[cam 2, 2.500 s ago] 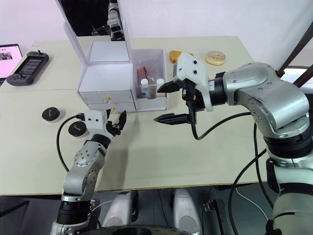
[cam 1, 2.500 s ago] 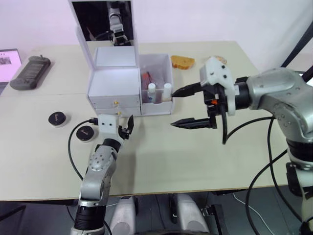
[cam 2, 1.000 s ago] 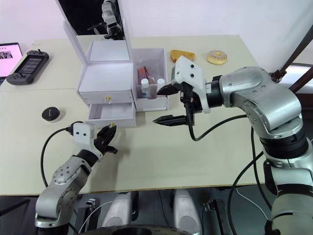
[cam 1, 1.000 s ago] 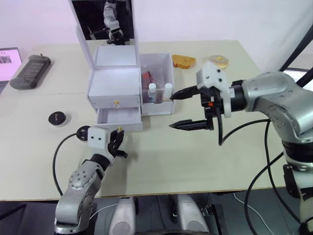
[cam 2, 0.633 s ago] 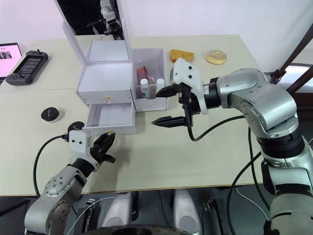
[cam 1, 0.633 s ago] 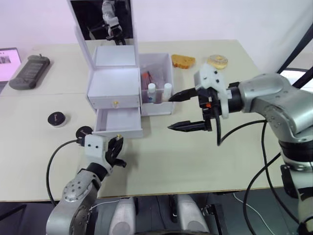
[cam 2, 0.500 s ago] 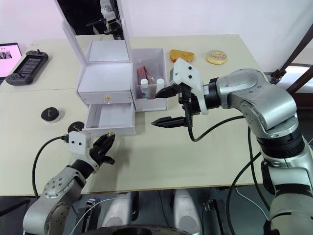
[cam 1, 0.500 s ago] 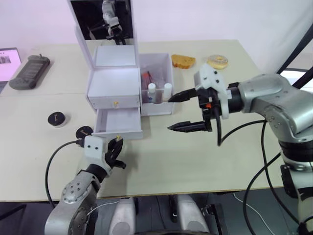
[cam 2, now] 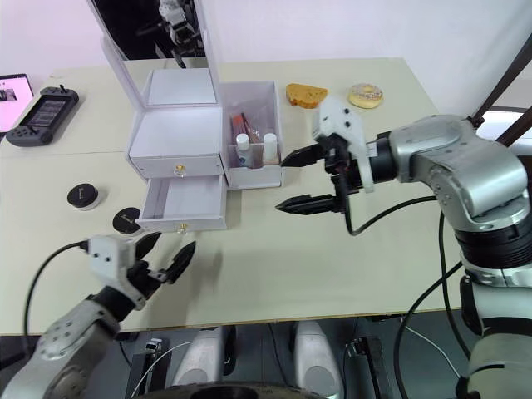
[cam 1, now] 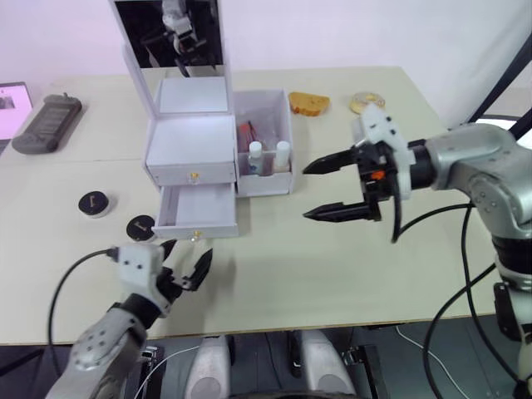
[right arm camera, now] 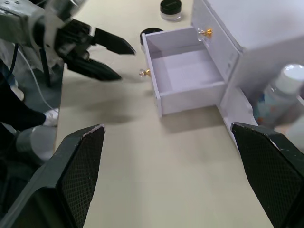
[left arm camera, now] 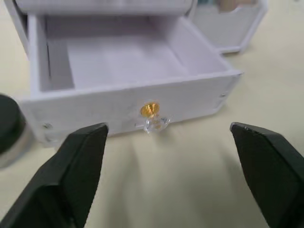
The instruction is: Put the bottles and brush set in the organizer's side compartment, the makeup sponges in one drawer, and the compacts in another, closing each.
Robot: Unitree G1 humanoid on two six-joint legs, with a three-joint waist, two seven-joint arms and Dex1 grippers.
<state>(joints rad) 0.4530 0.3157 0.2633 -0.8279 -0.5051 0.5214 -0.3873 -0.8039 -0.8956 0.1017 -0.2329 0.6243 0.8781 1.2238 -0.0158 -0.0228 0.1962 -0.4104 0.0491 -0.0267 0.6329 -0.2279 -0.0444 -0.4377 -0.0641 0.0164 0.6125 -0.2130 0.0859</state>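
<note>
The white organizer (cam 1: 189, 137) stands at the back left with its mirrored lid up. Its side compartment (cam 1: 264, 141) holds two white-capped bottles (cam 1: 269, 155) and a reddish brush set (cam 1: 248, 135). The lower drawer (cam 1: 198, 209) is pulled out and empty; the upper drawer is shut. My left gripper (cam 1: 184, 264) is open just in front of the drawer's gold knob (left arm camera: 152, 116), not touching it. Two black compacts (cam 1: 140, 226) (cam 1: 94, 202) lie left of the drawer. An orange wedge sponge (cam 1: 309, 103) and a ring-shaped sponge (cam 1: 363, 103) lie at the back. My right gripper (cam 1: 320, 189) hovers open to the right of the organizer.
A grey handheld console (cam 1: 51, 122) and a screen (cam 1: 10, 104) lie at the far left. The raised mirror lid (cam 1: 170, 37) stands tall behind the organizer. Bare tabletop (cam 1: 283, 266) stretches in front of and to the right of the drawer.
The lower drawer has been pulled out. My left gripper has drawn back from the knob toward the table's front edge and opened wider. The right gripper has shifted a little to the right.
</note>
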